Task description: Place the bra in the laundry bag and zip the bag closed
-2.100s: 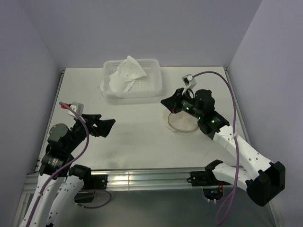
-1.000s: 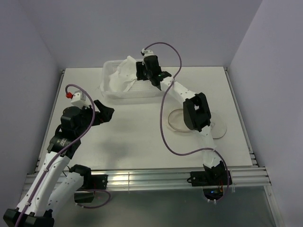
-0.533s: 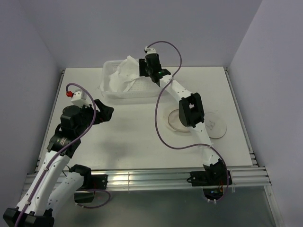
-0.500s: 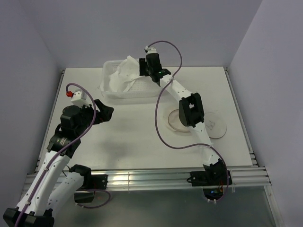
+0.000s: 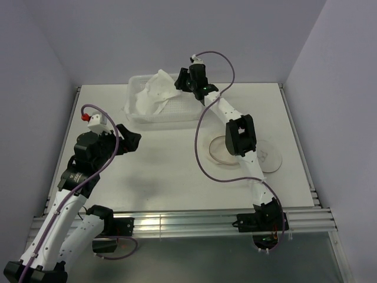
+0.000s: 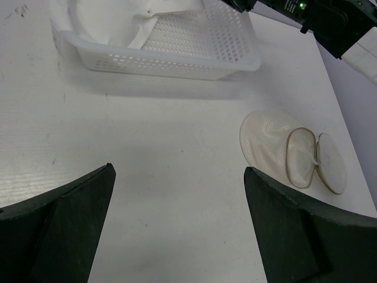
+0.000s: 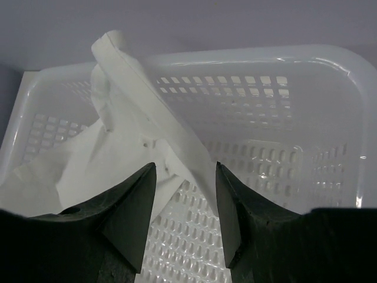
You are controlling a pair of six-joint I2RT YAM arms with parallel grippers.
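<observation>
The bra (image 5: 154,91) is a crumpled white garment lying at the left end of the white basket (image 5: 194,113), one fold standing up. My right gripper (image 5: 180,80) reaches over the basket's back right. In the right wrist view a raised fold of the bra (image 7: 132,127) runs down between its fingers, and the right gripper (image 7: 185,168) is open with gaps on both sides. The laundry bag (image 5: 222,151) lies open on the table as two mesh discs, also seen as the laundry bag (image 6: 277,144) from the left wrist. My left gripper (image 6: 179,170) hangs wide open over bare table, holding nothing.
The perforated basket (image 6: 177,62) stands at the table's back centre. The right arm and its purple cable stretch over the laundry bag from front right to the basket. The left arm stands at the front left. Walls close in the table on three sides.
The right arm swung from above the laundry bag up to the basket, then shifted slightly right, its jaws opening around the bra's fold. The left arm sank a little and now holds still.
</observation>
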